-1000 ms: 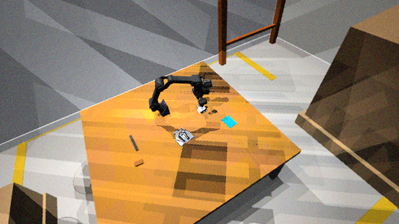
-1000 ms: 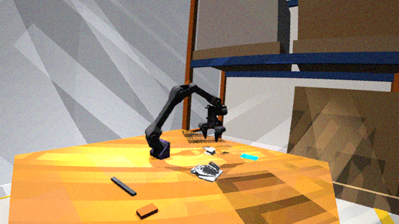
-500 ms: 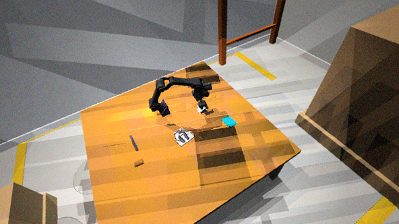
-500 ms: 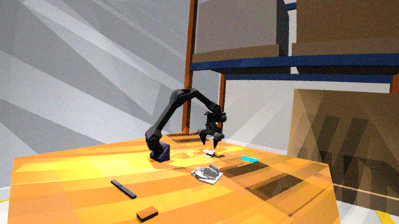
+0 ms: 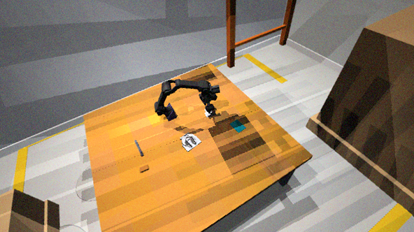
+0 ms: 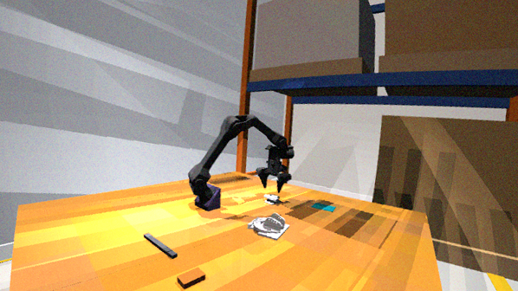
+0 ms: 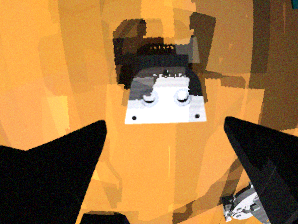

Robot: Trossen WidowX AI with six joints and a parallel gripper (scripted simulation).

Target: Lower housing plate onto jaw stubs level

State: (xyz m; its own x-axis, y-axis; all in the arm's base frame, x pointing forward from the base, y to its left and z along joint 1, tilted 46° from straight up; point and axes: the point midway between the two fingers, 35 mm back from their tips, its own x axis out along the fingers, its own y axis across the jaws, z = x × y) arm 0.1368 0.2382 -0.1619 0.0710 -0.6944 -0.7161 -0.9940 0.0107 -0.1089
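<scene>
The black two-fingered gripper (image 5: pixel 211 114) (image 6: pixel 272 189) (image 7: pixel 166 124) hangs spread and unladen above the small white housing plate (image 5: pixel 207 114) (image 6: pixel 271 198) (image 7: pixel 167 107), which lies (apart from the jaw assembly (image 5: pixel 191 141) (image 6: pixel 269 226) (image 7: pixel 245 205)) on the orange wooden table (image 5: pixel 162 198) (image 6: pixel 299 290) (image 7: pixel 150 165).

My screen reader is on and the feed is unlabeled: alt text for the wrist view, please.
The open hand, nothing between its fingers, points toward a white plate with two round raised features and small dark holes; part of a grey-and-white assembly shows at lower right.
</scene>
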